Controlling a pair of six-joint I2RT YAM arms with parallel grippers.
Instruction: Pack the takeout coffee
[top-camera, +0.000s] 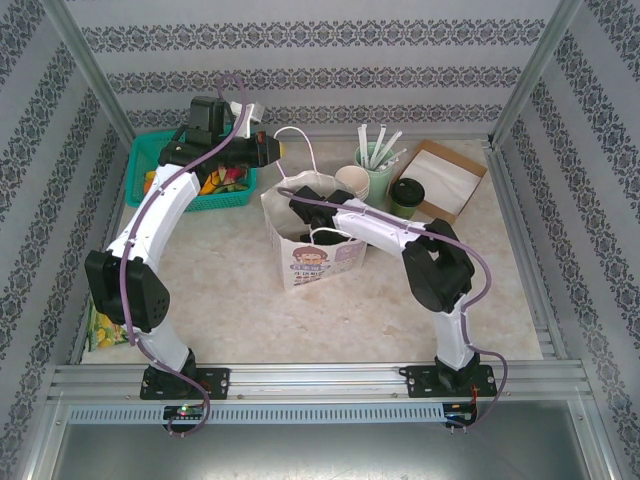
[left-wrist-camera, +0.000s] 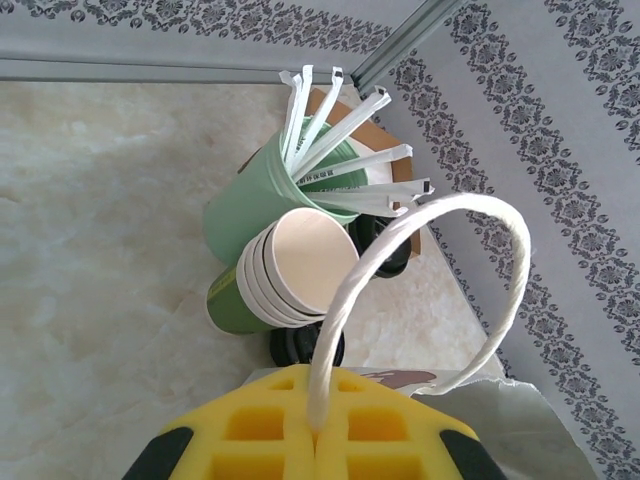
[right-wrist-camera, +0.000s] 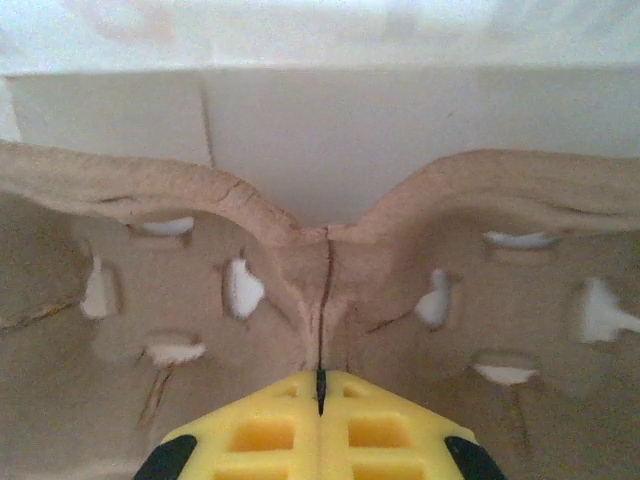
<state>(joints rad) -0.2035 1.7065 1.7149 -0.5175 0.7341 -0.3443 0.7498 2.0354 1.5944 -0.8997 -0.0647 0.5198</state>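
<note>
- Your left gripper is closed tight on the white cord handle of the white paper bag with the cartoon print. The cord runs straight up from between the yellow fingers and arcs over to the bag's rim.
- In the top view the bag stands upright and open near the middle of the pale marbled desk. The left arm reaches over from the left and holds the handle above and behind the bag.
- Your right arm dips into the bag's mouth from the right.
- Your right gripper is closed, yellow fingertips together. They sit against the middle seam of a brown moulded-pulp cup carrier inside the bag, with the bag's white wall behind it. You cannot tell whether any pulp is pinched between the tips.
- The small dark green takeout coffee cup with the round black lid stands upright on the desk, outside the bag and to its right. Neither gripper touches it.
- Just left of the cup is the stack of cream paper cups. Behind that is the pale green tumbler of wrapped straws.
- The cup's far right side is close against a shallow brown cardboard tray lined with white paper.
- A teal plastic basket sits at the far left, under the left arm.
</note>
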